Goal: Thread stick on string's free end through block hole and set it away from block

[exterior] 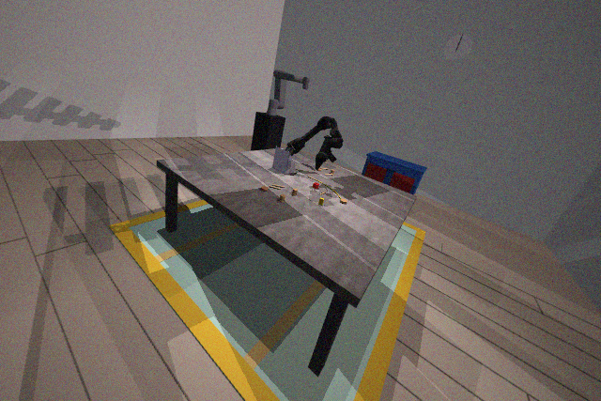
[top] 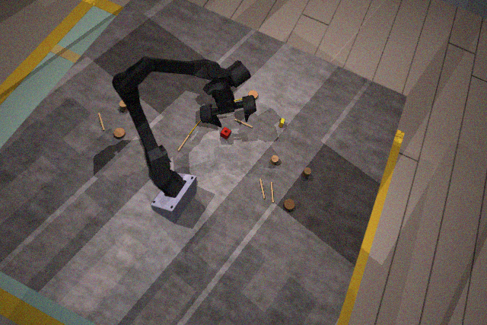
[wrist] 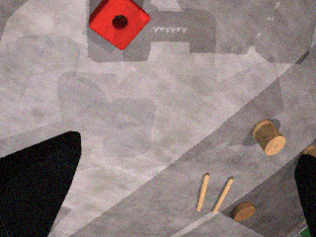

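The red block (top: 225, 132) (exterior: 315, 185) (wrist: 123, 37) sits on the table with a dark round hole in its upward face in the wrist view. The stick (top: 183, 143) on the string lies on the table to the block's left in the top view. The yellow string (top: 194, 128) (exterior: 334, 189) runs from it, partly hidden behind the gripper, to the round wooden button (top: 253, 94) (exterior: 343, 201). My gripper (top: 233, 122) (exterior: 326, 164) (wrist: 196, 156) is wide open and empty, above the table. Whether the string touches a finger cannot be told.
A loose stick (top: 243, 122) lies between block and button. A small yellow block (top: 281, 122) (exterior: 321, 201) stands right of it. Two parallel sticks (top: 262, 189) (top: 272, 192), a wooden cylinder (top: 274, 159) (wrist: 269, 137) and a disc (top: 288, 205) (wrist: 244, 211) are lower right. Another stick (top: 100, 121) lies left.
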